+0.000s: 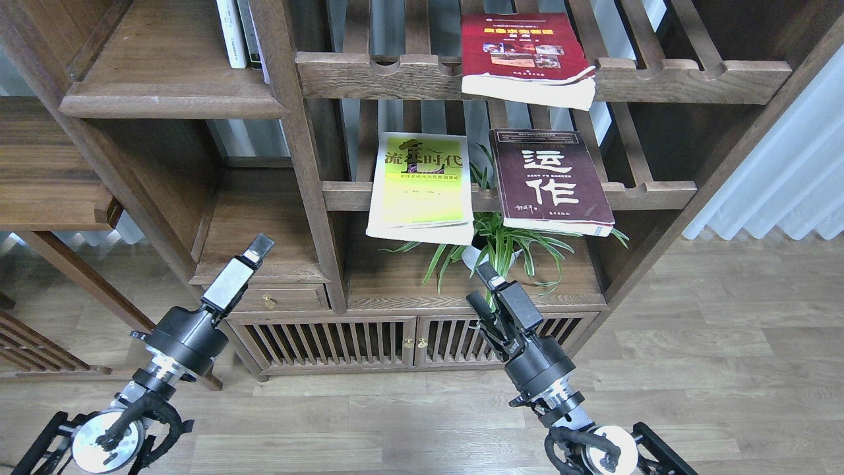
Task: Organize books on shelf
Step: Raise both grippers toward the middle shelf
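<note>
Reaching up from the bottom edge, both arms sit low in front of the cabinet, nothing held. Left gripper (254,254) points up-right toward the small drawer unit (277,264); seen side-on as one block, so finger gap cannot be told. Right gripper (486,289) points up-left toward the spider plant (491,247); two fingers visible with a narrow gap, empty, touching nothing I can confirm.

Counts: three big paperbacks, two arms, a few thin white-spined books (232,33) upright at top left, exact number unclear.

Red book (521,56) lies flat on the upper slatted rack (395,74), front edge overhanging the notched rail. Lime-yellow book (422,186) and maroon book (548,179) lie flat side by side on the lower slatted rack (659,192), apart from each other, both overhanging the rail, plant leaves showing between them. Lime-yellow one is left, maroon right, below the red.

Solid plank shelf (165,79) is at upper left, thick rounded front edge, bare in front with the thin white-spined books standing at its back right. None of the three paperbacks is on it.
</note>
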Available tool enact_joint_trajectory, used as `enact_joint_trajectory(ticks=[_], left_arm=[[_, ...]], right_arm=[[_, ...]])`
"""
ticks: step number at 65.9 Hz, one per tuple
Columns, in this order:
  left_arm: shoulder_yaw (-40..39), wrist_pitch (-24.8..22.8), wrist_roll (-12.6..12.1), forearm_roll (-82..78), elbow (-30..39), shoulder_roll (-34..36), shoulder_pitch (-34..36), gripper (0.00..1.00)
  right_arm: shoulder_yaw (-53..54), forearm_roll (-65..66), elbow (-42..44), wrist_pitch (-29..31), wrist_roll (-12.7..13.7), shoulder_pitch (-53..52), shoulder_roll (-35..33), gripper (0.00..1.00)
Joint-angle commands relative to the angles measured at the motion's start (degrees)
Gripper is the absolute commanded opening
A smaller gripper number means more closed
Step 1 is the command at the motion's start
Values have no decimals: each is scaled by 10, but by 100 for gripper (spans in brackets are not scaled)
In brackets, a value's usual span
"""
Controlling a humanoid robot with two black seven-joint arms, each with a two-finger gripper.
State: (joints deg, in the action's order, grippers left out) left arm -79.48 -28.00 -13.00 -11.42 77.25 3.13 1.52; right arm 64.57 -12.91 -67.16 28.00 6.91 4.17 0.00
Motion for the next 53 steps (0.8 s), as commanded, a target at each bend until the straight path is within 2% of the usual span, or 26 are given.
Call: enact_joint_trajectory(ticks=[1, 17, 39, 44, 48, 53], left_arm=[[-8, 0, 1, 0, 0, 1, -1, 100], [-20, 0, 1, 0, 0, 3, -2, 100], [-22, 0, 1, 0, -3, 5, -2, 100], [-23, 0, 2, 0, -4, 6, -3, 100], [-23, 0, 2, 0, -5, 6, -2, 100], [-23, 0, 2, 0, -5, 8, -2, 100]], right_arm=[[2, 0, 0, 0, 0, 3, 0, 100], [1, 2, 0, 0, 1, 1, 0, 100], [8, -9, 19, 0, -9, -6, 0, 100], [18, -28, 33, 0, -38, -21, 0, 100], [12, -46, 36, 0, -87, -35, 0, 100], [6, -48, 36, 0, -134, -38, 0, 100]])
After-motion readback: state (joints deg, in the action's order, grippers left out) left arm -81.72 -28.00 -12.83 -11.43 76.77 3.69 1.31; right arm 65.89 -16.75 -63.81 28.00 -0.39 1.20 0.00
